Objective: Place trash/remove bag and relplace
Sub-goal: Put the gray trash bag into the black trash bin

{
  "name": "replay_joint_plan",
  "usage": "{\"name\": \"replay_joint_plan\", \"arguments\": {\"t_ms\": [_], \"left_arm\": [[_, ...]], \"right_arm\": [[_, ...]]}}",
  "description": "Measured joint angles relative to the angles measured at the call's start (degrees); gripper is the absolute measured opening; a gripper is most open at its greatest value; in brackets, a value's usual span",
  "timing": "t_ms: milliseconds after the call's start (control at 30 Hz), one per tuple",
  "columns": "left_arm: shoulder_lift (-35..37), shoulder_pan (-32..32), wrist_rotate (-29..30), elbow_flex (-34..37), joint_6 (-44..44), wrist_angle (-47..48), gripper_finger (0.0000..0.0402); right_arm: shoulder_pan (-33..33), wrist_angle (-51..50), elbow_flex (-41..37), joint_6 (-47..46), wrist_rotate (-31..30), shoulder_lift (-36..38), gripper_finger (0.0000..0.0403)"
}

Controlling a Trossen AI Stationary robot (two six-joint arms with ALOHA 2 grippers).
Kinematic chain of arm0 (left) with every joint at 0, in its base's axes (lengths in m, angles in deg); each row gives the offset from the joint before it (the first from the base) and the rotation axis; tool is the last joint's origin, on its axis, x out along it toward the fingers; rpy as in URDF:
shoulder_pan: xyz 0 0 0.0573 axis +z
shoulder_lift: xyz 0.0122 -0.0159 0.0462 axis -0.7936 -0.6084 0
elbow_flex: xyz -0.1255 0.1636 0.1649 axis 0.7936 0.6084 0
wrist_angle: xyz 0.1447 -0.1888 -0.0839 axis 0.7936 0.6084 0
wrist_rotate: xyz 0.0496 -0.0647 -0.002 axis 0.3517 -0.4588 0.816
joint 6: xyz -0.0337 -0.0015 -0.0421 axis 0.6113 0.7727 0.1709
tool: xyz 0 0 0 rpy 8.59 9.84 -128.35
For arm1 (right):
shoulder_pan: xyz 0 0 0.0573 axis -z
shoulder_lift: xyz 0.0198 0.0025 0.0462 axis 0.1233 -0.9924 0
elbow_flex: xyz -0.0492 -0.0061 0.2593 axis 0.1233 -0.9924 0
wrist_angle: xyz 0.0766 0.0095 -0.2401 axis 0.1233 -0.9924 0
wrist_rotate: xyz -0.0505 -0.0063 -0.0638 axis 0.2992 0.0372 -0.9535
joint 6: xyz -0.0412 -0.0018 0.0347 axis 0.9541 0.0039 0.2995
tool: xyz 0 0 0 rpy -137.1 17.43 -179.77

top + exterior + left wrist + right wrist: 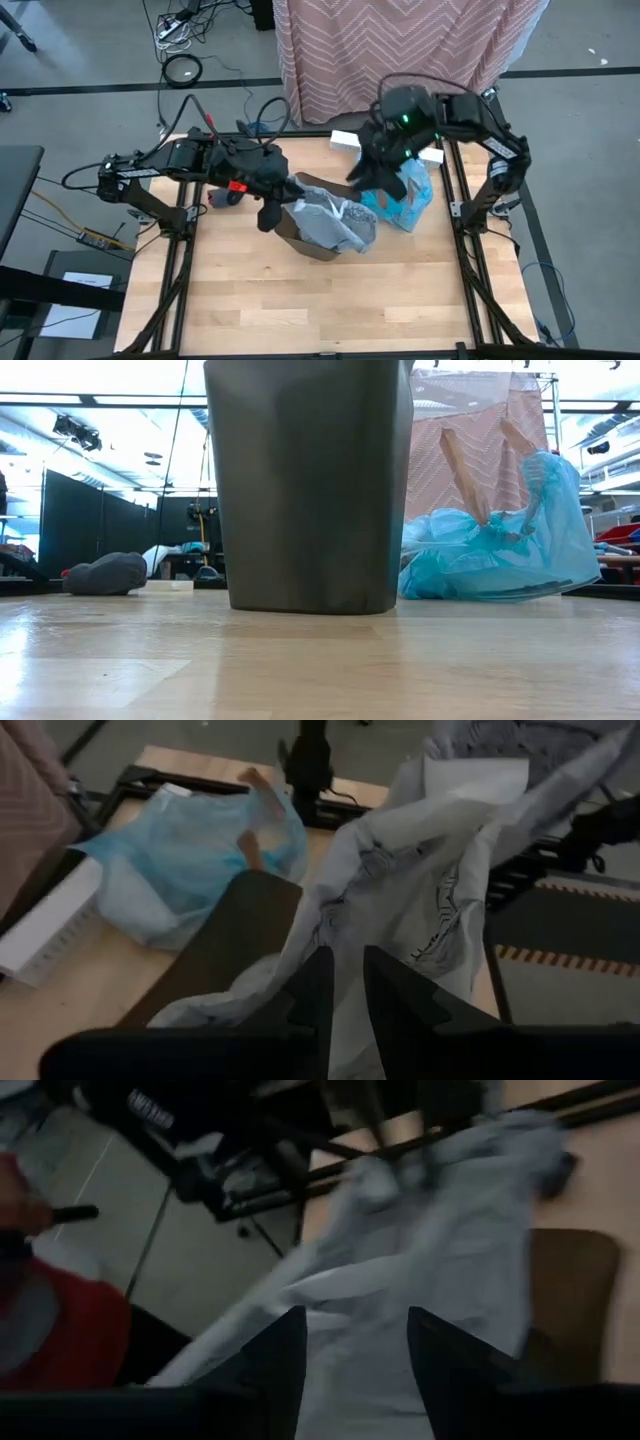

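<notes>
Bag (335, 222) over bin (293, 228) at centre was thin, limp, slippery; pinch its rim. Left gripper (340, 982) nearly closed on it at 9 o'clock; right gripper (345, 1342) half-open, hold unclear.

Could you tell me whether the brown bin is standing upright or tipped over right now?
Upright: the bin stands flat on the table in the low view, with the grey-white bag draped over its top.

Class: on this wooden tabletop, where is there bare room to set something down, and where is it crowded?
Free: the whole near stretch of the wooden tabletop, between the side rails, in front of the dark bin with its grey-white plastic liner. Crowded: the far half, holding the bin, the crumpled blue plastic bag, the white box and both arms.
</notes>
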Motion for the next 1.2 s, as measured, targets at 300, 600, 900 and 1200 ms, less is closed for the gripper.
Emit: {"name": "replay_joint_plan", "arguments": {"t_ms": [300, 600, 900, 1200], "left_arm": [[-1.05, 0.0, 1.03, 0.0, -0.12, -4.4, 0.0067], [-1.07, -0.32, 1.03, 0.0, 0.2, -6.62, 0.0067], [-1.07, -0.66, 1.06, 0.0, -0.95, -12.29, 0.0067], [-0.74, -1.08, -15.66, -1.17, -9.94, -6.57, 0.0067]], "right_arm": [[-5.52, -0.92, -0.11, -0.09, -6.88, -2.33, 0.0174], [-6.02, -4.36, -0.11, 1.0, -11.96, -2.64, 0.0176], [-6.02, -7.95, -0.11, 1.99, -11.63, -4.42, 0.0133], [-5.94, -8.23, -0.13, 6.57, -10.22, -6.07, 0.0009]]}}
